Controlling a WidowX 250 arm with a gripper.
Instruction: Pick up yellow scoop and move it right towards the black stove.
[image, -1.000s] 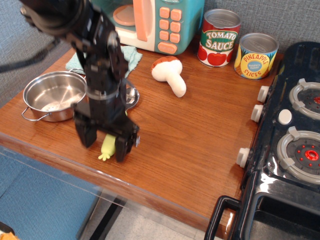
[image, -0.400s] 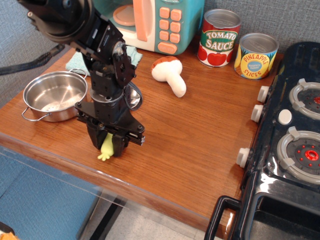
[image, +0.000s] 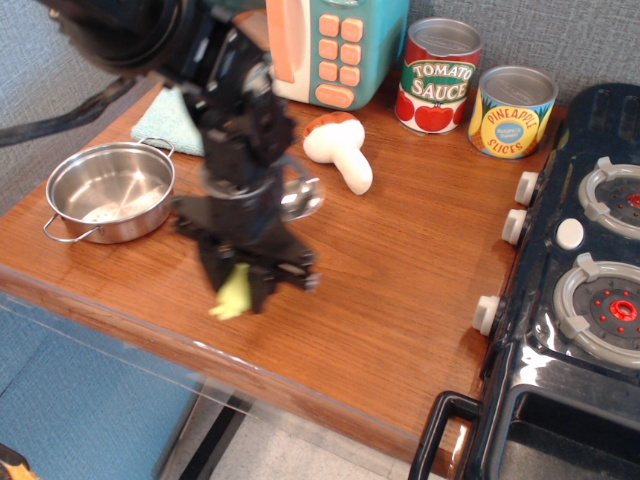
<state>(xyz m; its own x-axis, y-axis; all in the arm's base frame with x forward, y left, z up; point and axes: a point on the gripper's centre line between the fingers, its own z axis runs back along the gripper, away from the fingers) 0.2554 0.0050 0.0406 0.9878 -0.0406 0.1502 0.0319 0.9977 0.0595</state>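
Since the last frame my gripper (image: 243, 285) has swung right and lifted, carrying the yellow scoop (image: 236, 291) with it — jaws closed on its handle. The frilled pale yellow-green end pokes out below the fingers, and the shiny round bowl shows behind the wrist, above the table (image: 400, 270), well left of the black stove (image: 570, 320). I count one scoop, one mushroom (image: 338, 145), one pot (image: 110, 190) and two cans (image: 438, 75) — everything slightly blurred around the arm.

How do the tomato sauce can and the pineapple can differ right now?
The tomato sauce can has a red and green label; the pineapple can is yellow and blue. The tomato can looks taller and stands left, farther from the black stove. Both stand upright with silver tops.
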